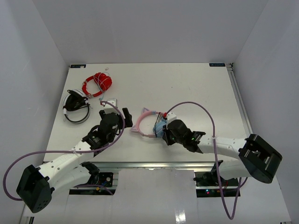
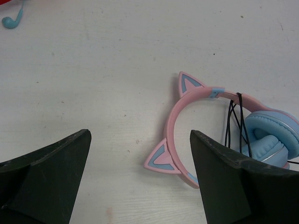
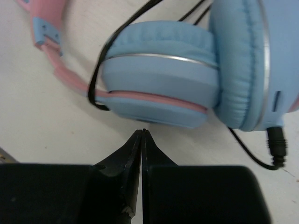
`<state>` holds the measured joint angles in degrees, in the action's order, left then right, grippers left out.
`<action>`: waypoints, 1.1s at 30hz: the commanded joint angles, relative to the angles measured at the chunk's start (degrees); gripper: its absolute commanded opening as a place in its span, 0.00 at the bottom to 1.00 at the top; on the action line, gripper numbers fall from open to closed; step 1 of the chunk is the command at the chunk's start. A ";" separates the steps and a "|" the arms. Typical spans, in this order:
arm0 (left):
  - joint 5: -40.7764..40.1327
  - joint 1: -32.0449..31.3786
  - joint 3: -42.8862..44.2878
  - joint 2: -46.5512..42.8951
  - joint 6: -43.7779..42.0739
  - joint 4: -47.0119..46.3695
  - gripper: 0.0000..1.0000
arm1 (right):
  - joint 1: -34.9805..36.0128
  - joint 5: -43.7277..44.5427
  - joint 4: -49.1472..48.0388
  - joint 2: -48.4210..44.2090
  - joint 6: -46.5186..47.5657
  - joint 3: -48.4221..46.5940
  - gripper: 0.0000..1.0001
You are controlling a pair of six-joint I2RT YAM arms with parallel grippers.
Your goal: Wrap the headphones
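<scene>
The headphones point(image 1: 150, 122) lie mid-table: pink cat-ear headband point(image 2: 187, 100), two light-blue earcups point(image 3: 159, 79) folded together, and the thin dark cable point(image 2: 233, 121) looped over the band and cups. The cable's plug point(image 3: 276, 144) sits in the right-hand cup. My left gripper point(image 1: 117, 115) stands wide open just left of the headband, well above the table. In its wrist view the left gripper point(image 2: 140, 135) has the lower cat ear near its right finger, untouched. My right gripper point(image 1: 164, 133) is shut and empty. The wrist view puts the right gripper point(image 3: 142, 131) just below the nearer earcup.
Red headphones with a thin cable round them and black-and-white headphones point(image 1: 75, 106) lie at the back left. A blue earbud point(image 2: 10, 21) shows at the left wrist view's top corner. White walls enclose the table.
</scene>
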<state>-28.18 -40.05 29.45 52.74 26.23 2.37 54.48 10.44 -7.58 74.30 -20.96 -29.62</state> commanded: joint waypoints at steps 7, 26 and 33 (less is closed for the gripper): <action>-1.60 -0.29 -0.43 -0.25 0.40 -0.70 0.98 | -13.61 -3.75 -5.23 1.81 2.10 -0.96 0.08; -2.21 -0.73 -0.62 -0.66 0.67 -0.26 0.98 | -28.28 -16.93 1.98 23.10 11.83 -27.05 0.09; -2.41 -0.96 -0.66 -0.89 0.70 -0.17 0.98 | -32.04 -18.97 10.52 30.71 15.29 -41.29 0.09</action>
<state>-29.50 -40.69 29.26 52.93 26.45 2.52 24.88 -6.72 -1.63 102.07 -9.17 -63.07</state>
